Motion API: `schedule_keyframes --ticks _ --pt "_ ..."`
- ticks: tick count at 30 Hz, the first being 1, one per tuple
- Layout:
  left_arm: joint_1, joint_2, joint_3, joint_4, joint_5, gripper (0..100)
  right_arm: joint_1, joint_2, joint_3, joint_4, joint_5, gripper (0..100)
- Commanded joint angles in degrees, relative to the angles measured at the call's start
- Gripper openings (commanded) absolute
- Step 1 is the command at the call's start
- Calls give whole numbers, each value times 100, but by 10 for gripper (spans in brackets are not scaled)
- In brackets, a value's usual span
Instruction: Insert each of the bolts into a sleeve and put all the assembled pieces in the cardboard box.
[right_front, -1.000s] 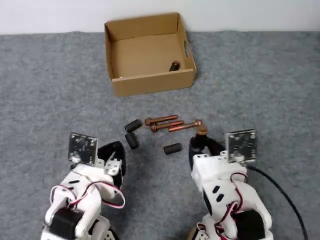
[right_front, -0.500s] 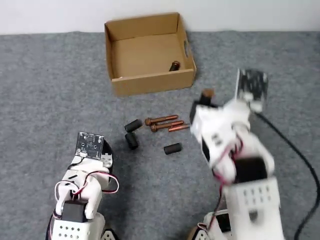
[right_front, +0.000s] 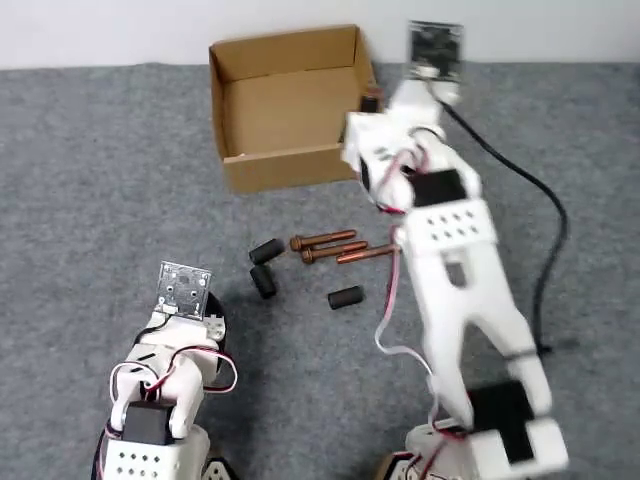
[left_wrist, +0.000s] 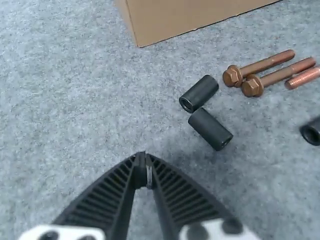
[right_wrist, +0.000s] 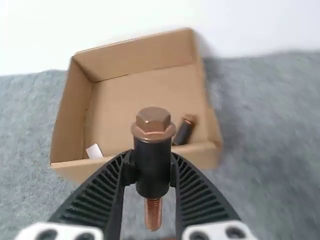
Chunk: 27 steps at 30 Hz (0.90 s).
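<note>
My right gripper is shut on a black sleeve with a copper bolt through it. In the high view this gripper hangs over the right wall of the cardboard box. Inside the box lies another assembled piece. Three loose bolts lie on the carpet in front of the box, with three empty sleeves near them. My left gripper is shut and empty, low over the carpet short of two sleeves.
Grey carpet covers the table. A small white scrap lies in the box's near corner. The right arm's black cable trails along the right side. Open carpet lies left of the box and of the left arm.
The right arm has swung up from the carpet beside the bolts to the box's right wall, carrying the sleeved bolt. The left arm sank lower, shifted slightly and then stayed put.
</note>
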Motion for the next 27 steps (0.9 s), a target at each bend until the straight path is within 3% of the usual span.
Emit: schedule_keyframes --ticks 1,7,16,21,25,27 --pt "-18 -18 -31 9 -18 6 -268 655 -879 -611 536 9" --pt "-26 -18 -31 9 -18 6 -462 2141 -1820 -1437 1538 9" --pt "-26 -18 -31 9 -18 6 -462 3987 -3376 -1727 2092 9" --pt "-26 -18 -31 9 -35 6 -497 4470 -3666 -1103 2462 28" --pt "-79 -18 -31 -70 -35 6 -497 4505 -3701 -576 2462 147" --pt "-387 -18 -31 -237 -18 6 -505 4391 -3701 -391 2453 155"
